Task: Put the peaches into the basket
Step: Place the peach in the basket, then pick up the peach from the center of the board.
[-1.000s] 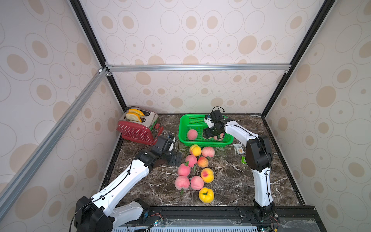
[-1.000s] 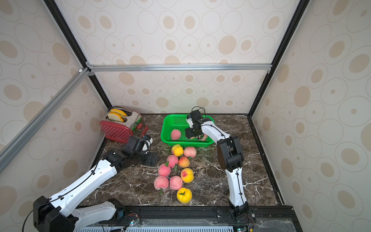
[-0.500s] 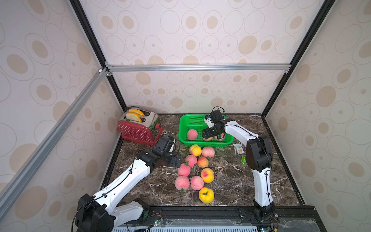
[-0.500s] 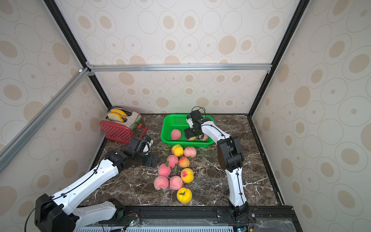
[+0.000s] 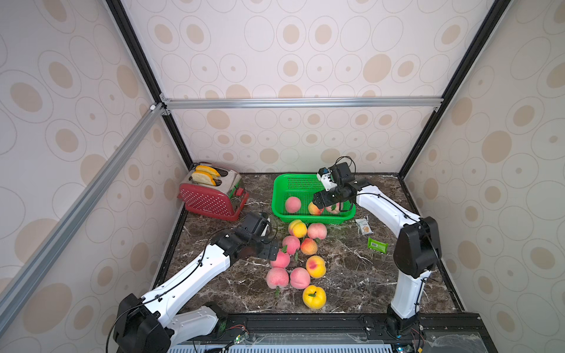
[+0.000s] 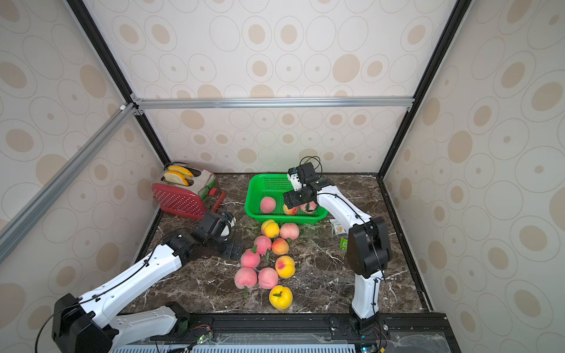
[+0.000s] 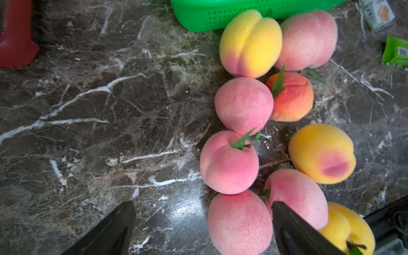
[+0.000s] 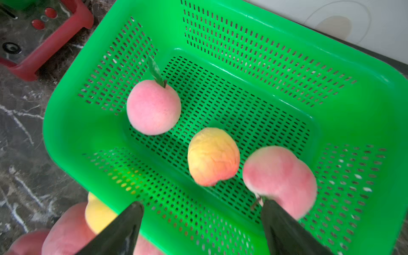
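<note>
The green basket (image 5: pixel 276 195) (image 6: pixel 249 198) (image 8: pixel 72 123) stands at the back of the table and holds three peaches: a pink one (image 8: pixel 153 108), a yellow-orange one (image 8: pixel 213 156) and a blurred pink one (image 8: pixel 279 178). My right gripper (image 5: pixel 321 200) (image 8: pixel 202 207) hovers open over the basket's near side with nothing between its fingers. Several more peaches (image 5: pixel 297 228) lie clustered on the marble in front of the basket. My left gripper (image 5: pixel 269 249) (image 7: pixel 203 206) is open just left of that cluster. A pink peach (image 7: pixel 239 223) shows between its fingers, ungripped.
A red-and-silver toaster (image 5: pixel 214 195) with bread slices sits at the back left. A white snack packet (image 5: pixel 363 226) and a green packet (image 5: pixel 377 245) lie right of the peaches. Patterned walls enclose the table on three sides.
My right gripper has opened over the basket and a yellow-orange peach has dropped from it among the others inside. My left gripper has edged toward the peach cluster, staying open.
</note>
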`<move>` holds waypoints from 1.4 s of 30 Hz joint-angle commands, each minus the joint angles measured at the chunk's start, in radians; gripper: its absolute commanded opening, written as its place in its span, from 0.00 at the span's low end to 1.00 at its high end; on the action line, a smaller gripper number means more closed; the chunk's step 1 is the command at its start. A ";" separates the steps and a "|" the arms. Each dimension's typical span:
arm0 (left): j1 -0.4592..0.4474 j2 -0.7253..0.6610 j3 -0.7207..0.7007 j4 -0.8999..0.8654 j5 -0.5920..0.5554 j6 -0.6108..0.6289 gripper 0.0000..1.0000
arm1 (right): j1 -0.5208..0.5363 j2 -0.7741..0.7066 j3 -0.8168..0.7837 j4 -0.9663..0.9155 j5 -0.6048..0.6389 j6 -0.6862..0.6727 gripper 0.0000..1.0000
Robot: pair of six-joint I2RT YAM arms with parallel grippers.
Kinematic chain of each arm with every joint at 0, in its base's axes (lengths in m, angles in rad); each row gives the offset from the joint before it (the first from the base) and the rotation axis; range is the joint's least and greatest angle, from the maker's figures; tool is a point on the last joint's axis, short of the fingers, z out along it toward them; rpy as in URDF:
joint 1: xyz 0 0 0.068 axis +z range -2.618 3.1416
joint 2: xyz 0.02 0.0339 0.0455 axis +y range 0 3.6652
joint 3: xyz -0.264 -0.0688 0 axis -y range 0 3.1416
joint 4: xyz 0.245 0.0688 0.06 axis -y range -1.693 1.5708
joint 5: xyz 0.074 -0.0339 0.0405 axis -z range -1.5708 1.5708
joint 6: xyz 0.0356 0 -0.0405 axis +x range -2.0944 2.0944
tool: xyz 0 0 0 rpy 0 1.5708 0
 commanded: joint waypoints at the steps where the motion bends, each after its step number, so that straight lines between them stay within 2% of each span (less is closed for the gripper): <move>1: -0.051 -0.032 -0.014 -0.044 -0.031 -0.058 0.99 | 0.016 -0.133 -0.129 0.018 0.014 -0.026 0.90; 9: -0.137 -0.092 -0.142 -0.046 -0.038 -0.168 0.99 | 0.111 -0.453 -0.420 0.013 0.056 -0.014 0.95; 13: -0.166 -0.115 -0.188 -0.035 -0.035 -0.209 0.99 | 0.173 -0.556 -0.512 0.003 0.092 0.035 0.97; 18: -0.171 -0.172 -0.273 0.080 0.067 -0.247 0.99 | 0.208 -0.653 -0.608 0.014 0.091 0.088 0.98; 32: -0.175 -0.123 -0.335 0.190 0.098 -0.265 0.99 | 0.210 -0.739 -0.740 0.038 0.109 0.139 0.99; 42: -0.178 -0.091 -0.364 0.243 0.112 -0.276 0.99 | 0.211 -0.787 -0.742 0.025 0.161 0.127 1.00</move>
